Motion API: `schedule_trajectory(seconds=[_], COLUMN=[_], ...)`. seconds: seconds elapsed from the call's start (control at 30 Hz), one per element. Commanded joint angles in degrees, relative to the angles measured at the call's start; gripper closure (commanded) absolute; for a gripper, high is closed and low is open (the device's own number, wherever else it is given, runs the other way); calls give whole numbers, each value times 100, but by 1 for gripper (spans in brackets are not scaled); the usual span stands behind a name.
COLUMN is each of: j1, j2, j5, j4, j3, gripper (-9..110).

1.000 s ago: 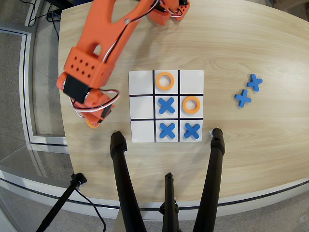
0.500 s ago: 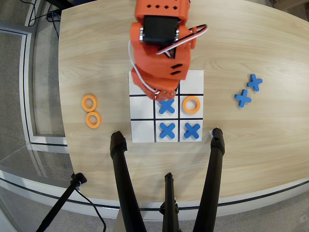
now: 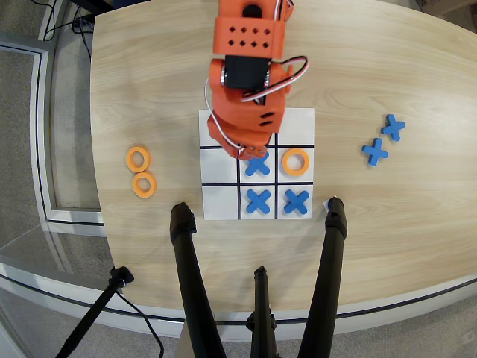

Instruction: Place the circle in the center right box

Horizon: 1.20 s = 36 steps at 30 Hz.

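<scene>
Orange circle (image 3: 296, 161) lies flat, seemingly centered, in center right box (image 3: 297, 174).

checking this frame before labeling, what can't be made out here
- Gripper: in the overhead view the arm's own body covers the fingers, so open or shut cannot be told.
- Board: the top middle cell and parts of its neighbours are hidden under the arm; whether a ring lies there cannot be seen.
- Blue cross in the centre cell: its upper left is covered by the arm.

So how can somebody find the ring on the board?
Find the white board mid-table in the overhead view. In its middle row, the right cell holds an orange ring. The other visible pieces on the board are blue crosses; two more rings lie off it, left.
</scene>
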Motion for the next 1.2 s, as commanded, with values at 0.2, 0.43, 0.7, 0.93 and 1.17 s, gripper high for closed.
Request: schedule_trajectory(seconds=[0.2, 0.43, 0.7, 0.93, 1.17], j1=[633, 826, 791, 800, 809], j2=[-1547, -2496, -3085, -2971, -2443], j5=[-202, -193, -97, -79, -158], j4=[-167, 185, 510, 615, 1354], j3=[-1107, -1881, -2514, -2514, -2285], gripper=[102, 102, 95, 95, 88])
